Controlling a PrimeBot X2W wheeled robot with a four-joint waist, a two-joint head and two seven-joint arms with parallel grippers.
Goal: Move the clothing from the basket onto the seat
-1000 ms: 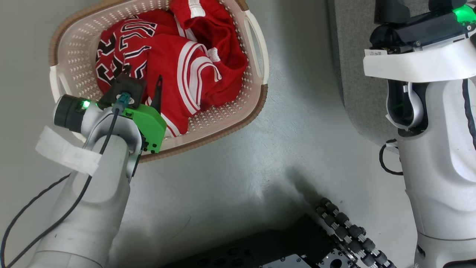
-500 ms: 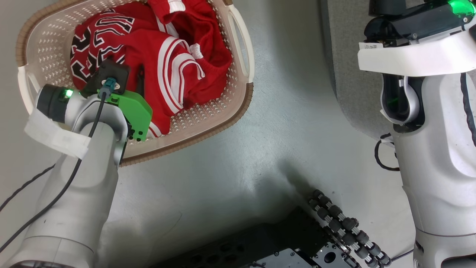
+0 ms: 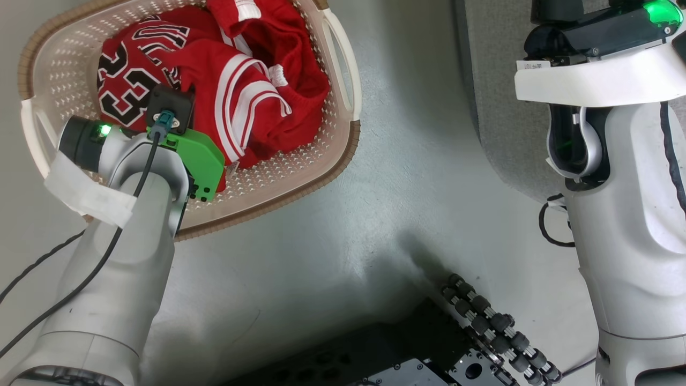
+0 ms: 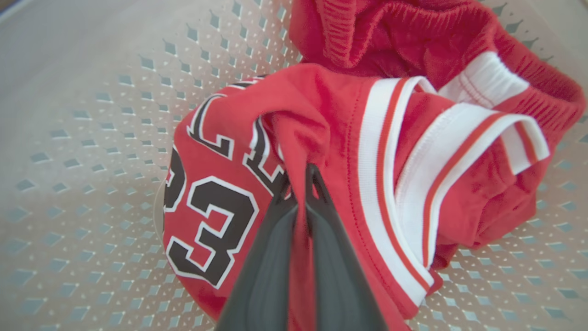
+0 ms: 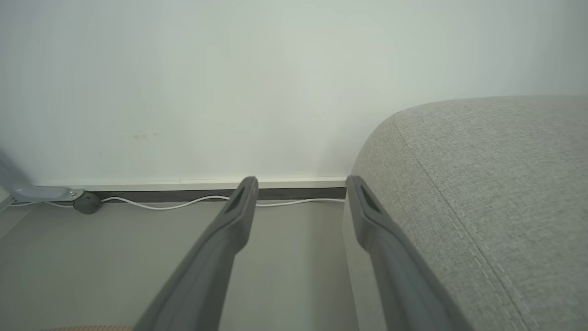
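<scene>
My left gripper [image 4: 298, 180] is pinched tight on a thin ridge of the jersey [image 4: 321, 115]. Red cloth shows between its 2 fingers, near the middle of the basket [image 4: 92, 115]. Both garments lie inside the basket.

The bite looks small to me, so my first worry is the soft fabric sliding out once I lift. Next, the jersey's striped armhole rests against the shorts [image 4: 390, 37], which are bunched toward the basket's far wall. I judge a lift could drag them partway up and spill them over the rim onto the floor [image 3: 407, 214] beside the basket. A hem snagging on the perforated wall might also tip the light basket. Furthest out, the sofa [image 3: 498, 107] stands well apart from the basket, across bare floor. A long hanging garment could trail on the ground during the carry.

As for pose, my left forearm [image 3: 123, 257] comes in over the basket's near rim, with the wrist bent down and the fingers aimed steeply into the basket. My right gripper [image 5: 301, 181] is spread wide with nothing between its fingers. It is raised well away from the basket, just beside the sofa's rounded corner. It points toward the wall [image 5: 229, 69] and the white cable [image 5: 294, 201] along its foot.
</scene>
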